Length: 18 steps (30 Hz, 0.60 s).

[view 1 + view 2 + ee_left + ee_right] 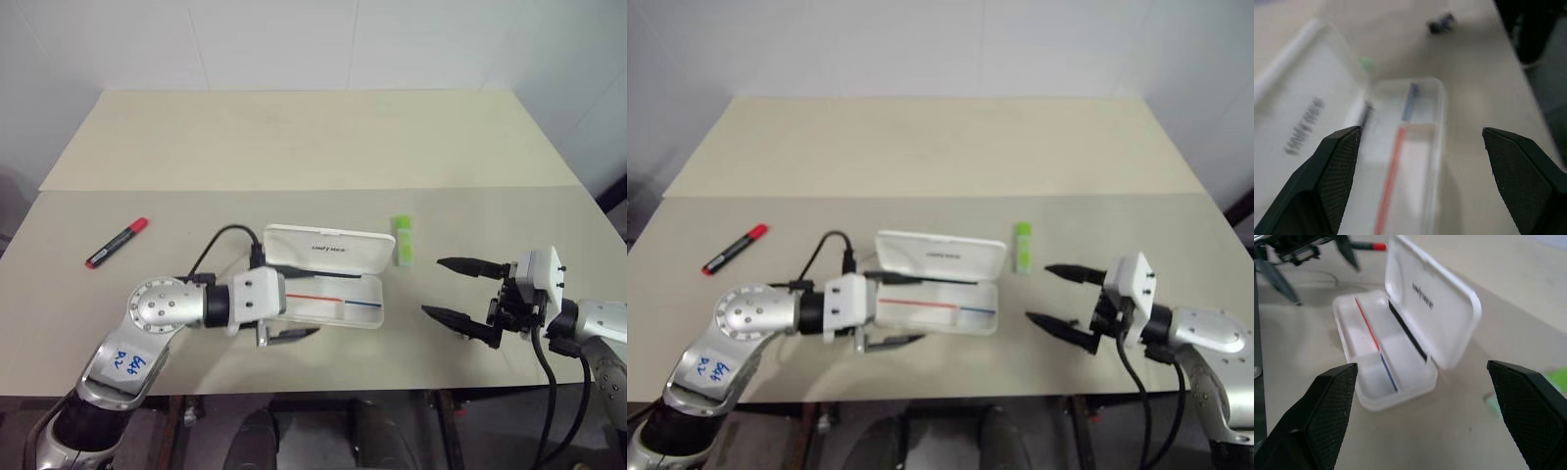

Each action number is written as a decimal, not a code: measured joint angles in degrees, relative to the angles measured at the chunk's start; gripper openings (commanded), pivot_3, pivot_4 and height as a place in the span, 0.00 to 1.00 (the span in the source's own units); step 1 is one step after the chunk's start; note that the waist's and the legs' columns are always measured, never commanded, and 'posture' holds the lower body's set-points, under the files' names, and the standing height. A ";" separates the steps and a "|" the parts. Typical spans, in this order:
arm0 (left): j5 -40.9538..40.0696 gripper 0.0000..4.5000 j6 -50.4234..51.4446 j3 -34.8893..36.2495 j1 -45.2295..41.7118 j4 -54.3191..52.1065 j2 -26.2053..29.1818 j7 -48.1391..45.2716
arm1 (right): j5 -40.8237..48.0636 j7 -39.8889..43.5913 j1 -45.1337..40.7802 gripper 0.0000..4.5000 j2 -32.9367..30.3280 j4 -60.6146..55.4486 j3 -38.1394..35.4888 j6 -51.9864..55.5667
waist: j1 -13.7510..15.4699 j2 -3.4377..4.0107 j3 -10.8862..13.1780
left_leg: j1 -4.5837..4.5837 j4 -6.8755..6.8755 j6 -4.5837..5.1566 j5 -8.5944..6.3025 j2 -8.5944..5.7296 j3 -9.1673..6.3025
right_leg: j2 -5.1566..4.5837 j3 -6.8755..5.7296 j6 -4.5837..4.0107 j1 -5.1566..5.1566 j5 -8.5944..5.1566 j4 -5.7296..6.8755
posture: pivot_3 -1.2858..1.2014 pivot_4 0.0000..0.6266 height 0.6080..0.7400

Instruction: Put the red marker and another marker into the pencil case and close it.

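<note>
Case open, both markers still out on the worktop (294,147).
Your left end effector (287,302) hangs released over the pencil case (328,284); your right end effector (453,289), released, sits beside the green highlighter (403,240); the red marker (116,243) lies well off to the left one's outer side.

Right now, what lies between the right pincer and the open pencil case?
Only bare table, seen from the head; the green highlighter sits farther back.
</note>
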 measured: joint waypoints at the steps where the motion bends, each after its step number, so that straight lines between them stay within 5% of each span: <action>1: -0.19 0.93 0.88 0.95 -1.20 -0.21 -0.32 1.37 | 1.25 -0.59 -1.26 1.00 0.12 -1.15 0.04 0.90 | 0.01 0.00 0.00 | 0.00 0.00 0.00 0.00 0.00 -0.01 | 0.00 0.00 0.00 0.00 0.00 0.01 | 0.52 0.24 1.00; 12: 6.78 0.93 12.16 10.16 -7.76 -0.13 -1.04 21.01 | 13.05 -5.13 -17.44 1.00 3.90 -6.32 4.86 9.43 | 0.07 -0.02 0.02 | -0.07 -0.01 -0.04 -0.03 -0.01 -0.05 | 0.02 0.00 0.32 -0.04 0.12 0.05 | 0.52 0.24 1.00; 18: 15.58 0.93 20.02 18.79 0.74 0.28 1.08 31.22 | 16.13 0.51 -17.53 1.00 1.41 -5.69 5.17 11.50 | -0.22 -0.01 0.01 | -0.04 -0.12 0.04 -0.16 0.00 -0.04 | 0.02 -0.02 0.92 -0.14 0.38 0.09 | 0.52 0.24 1.00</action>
